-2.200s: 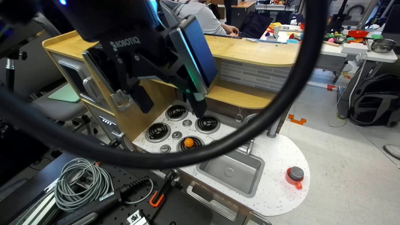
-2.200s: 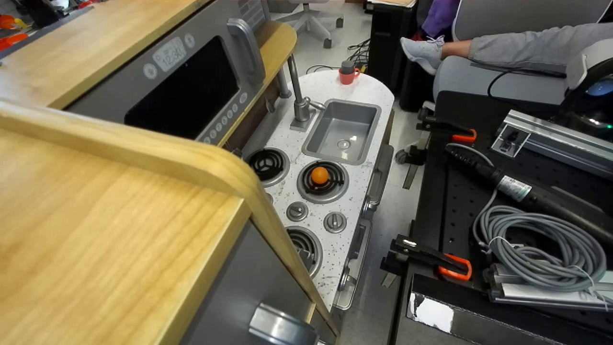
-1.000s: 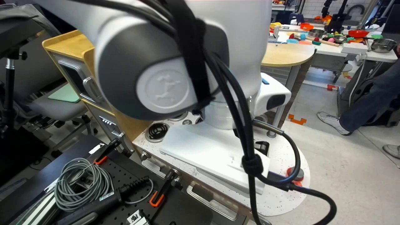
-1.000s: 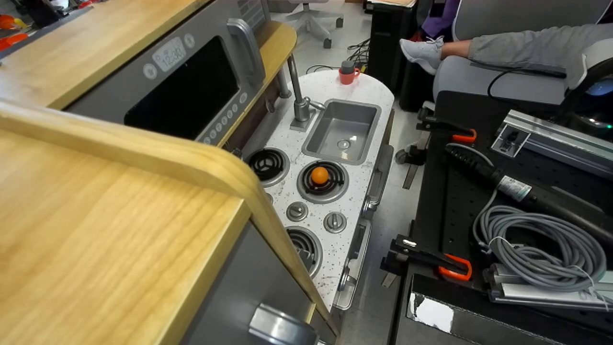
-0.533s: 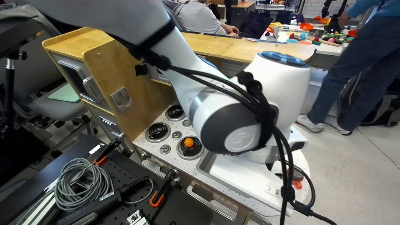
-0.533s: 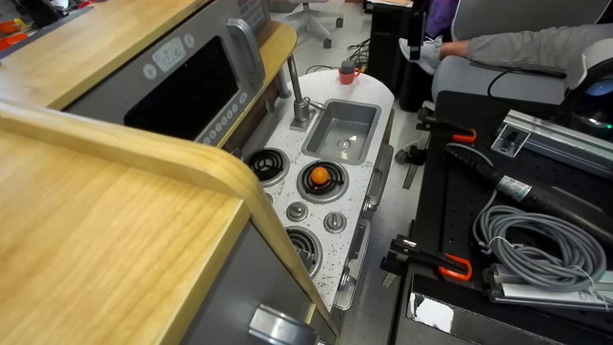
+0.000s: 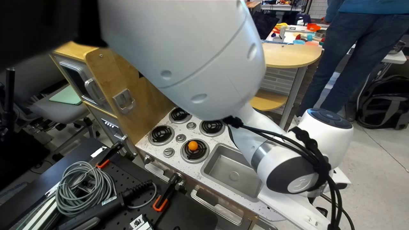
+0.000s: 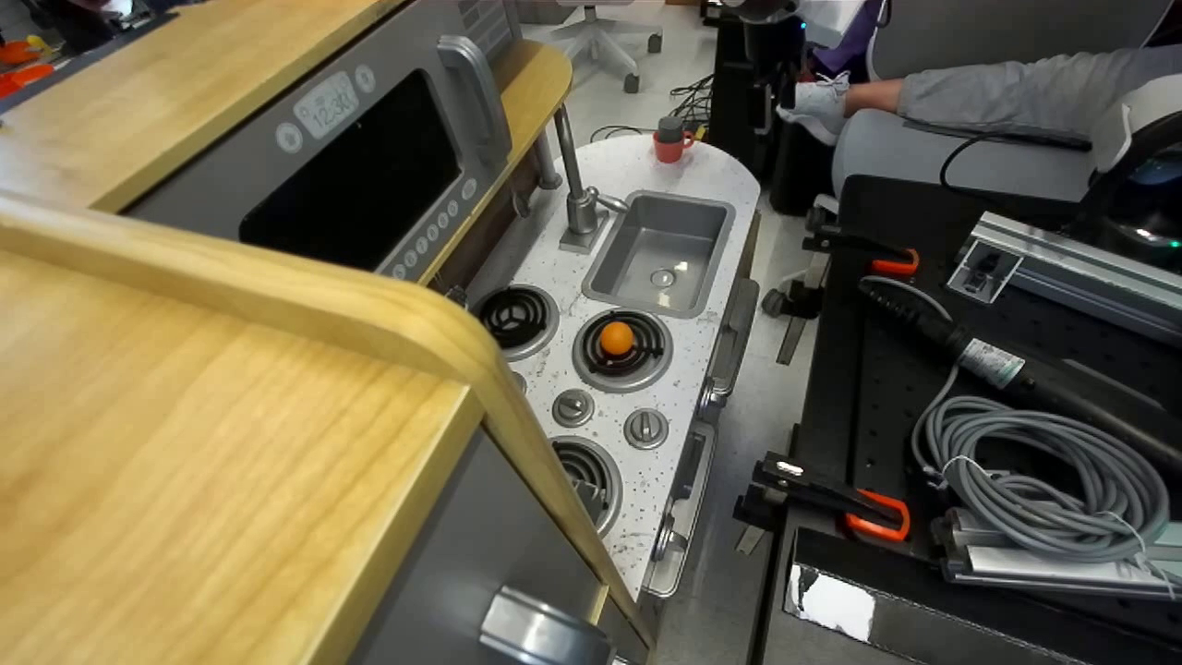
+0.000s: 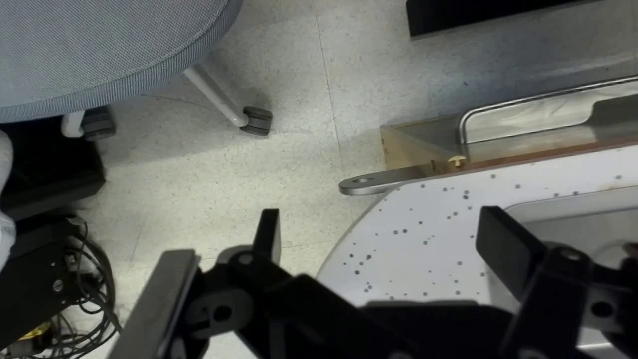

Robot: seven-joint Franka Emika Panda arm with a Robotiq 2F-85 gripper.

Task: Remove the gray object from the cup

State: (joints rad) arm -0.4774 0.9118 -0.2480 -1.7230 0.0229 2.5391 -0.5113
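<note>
1. Speckled countertop [image 8: 605, 168]: your red cup [image 8: 667, 152] stands unmoved at the sink's [image 8: 679, 245] 12 o'clock in an exterior view, the gray object [image 8: 670, 129] still in its mouth.
2. Your gripper [image 9: 381, 227] has swung further into that view, toward the cup's 2 o'clock; the wrist view shows its fingers [image 9: 506, 249] spread, released.
3. Your arm [image 7: 252, 143] now hides the cup in an exterior view.

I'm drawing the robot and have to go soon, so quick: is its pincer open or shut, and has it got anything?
The pincer is wide open and holding nothing; the gray object sits in the red cup.
</note>
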